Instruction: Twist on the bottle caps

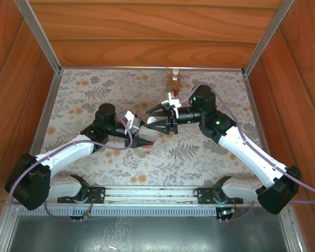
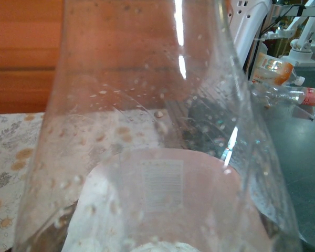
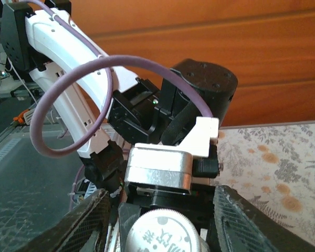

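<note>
My left gripper [image 1: 143, 139] points toward the middle of the floral-patterned table [image 1: 84, 100]. Its dark fingers are drawn in on the small clear plastic bottle with the red-and-white label [image 2: 157, 131]. In my left wrist view that bottle sits right up against the lens. The label end is nearest, at the bottom, and the clear body narrows upward, so its long axis runs upright.

My right gripper [image 1: 156, 121] faces it from the right, nearly nose to nose with the left. Between its black fingers [image 3: 89, 223] sits a tiny round whitish plastic screw cap [image 3: 163, 233]. The cap's flat embossed top is turned toward my right wrist camera, with the silver-and-white camera block [image 3: 160, 168] on my left wrist just behind it. My right fingers stand one on each side of the cap, close beside it, but I cannot tell whether they press on it. Whether the cap sits on the bottle's neck is hidden at the frame's lower edge.

The small amber-brown plastic bottle [image 1: 173, 82] stands upright with its neck up. It is well apart from both grippers, at the far edge of the table just before the wooden back wall [image 1: 157, 47].
</note>
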